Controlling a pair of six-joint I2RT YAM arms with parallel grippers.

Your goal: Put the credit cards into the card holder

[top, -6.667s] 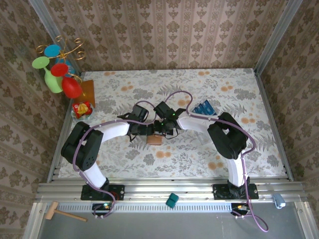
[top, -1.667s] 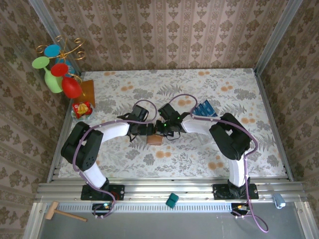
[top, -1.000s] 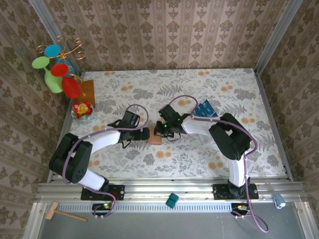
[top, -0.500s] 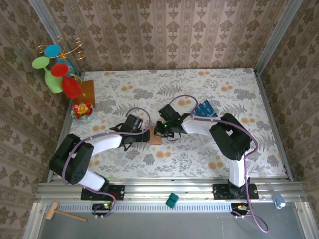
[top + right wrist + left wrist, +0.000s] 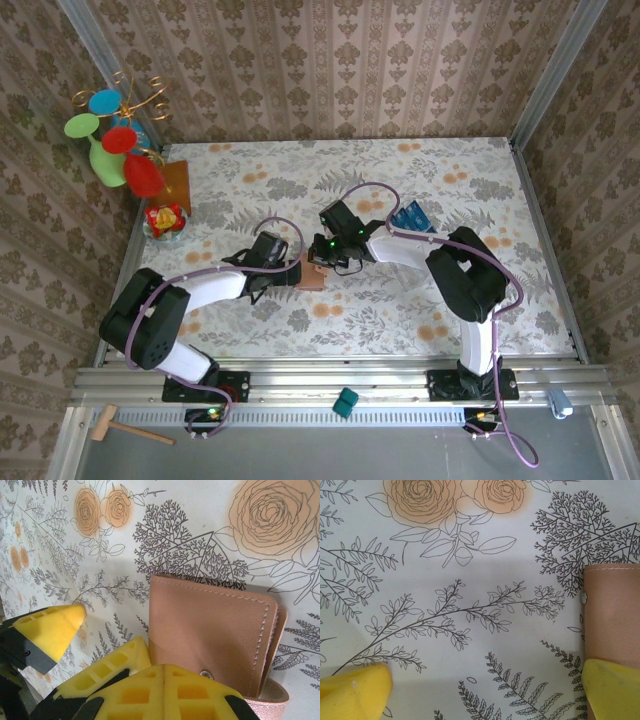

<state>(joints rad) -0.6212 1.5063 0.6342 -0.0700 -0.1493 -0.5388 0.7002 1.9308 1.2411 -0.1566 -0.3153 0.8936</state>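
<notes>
Top view: the card holder (image 5: 312,276) lies flat near the ctr of the counter (image 5: 250,170), slightly toward the left edge. The left end effector (image 5: 291,271) meets it from the left. The right end effector (image 5: 320,261) meets it from the far-right side. Both are right at it. The credit cards (image 5: 408,216), a blue stack, sit well apart from the holder toward the far-right corner, beside the right arm. So the right arm is prob. the nearer one for fetching a card.

Left wrist view: jaws spread wide, w/ bare counter btw them. The holder sits off to the right of the gap, not in it. One fingertip (image 5: 612,690) overlaps the holder's edge.

Right wrist view: the right end effector's pads are pressed together, low over the holder's near edge by the snap. Can't tell if they pinch the flap; no card seen in them. The holder is folded and approx. square, so it has no real long axis. A lip gapes at one near corner.

Judgement: the coming move turns on that offset, i.e. the holder lies beside the left jaws, not btw them. They'd need to shift toward it to pin or open it.
</notes>
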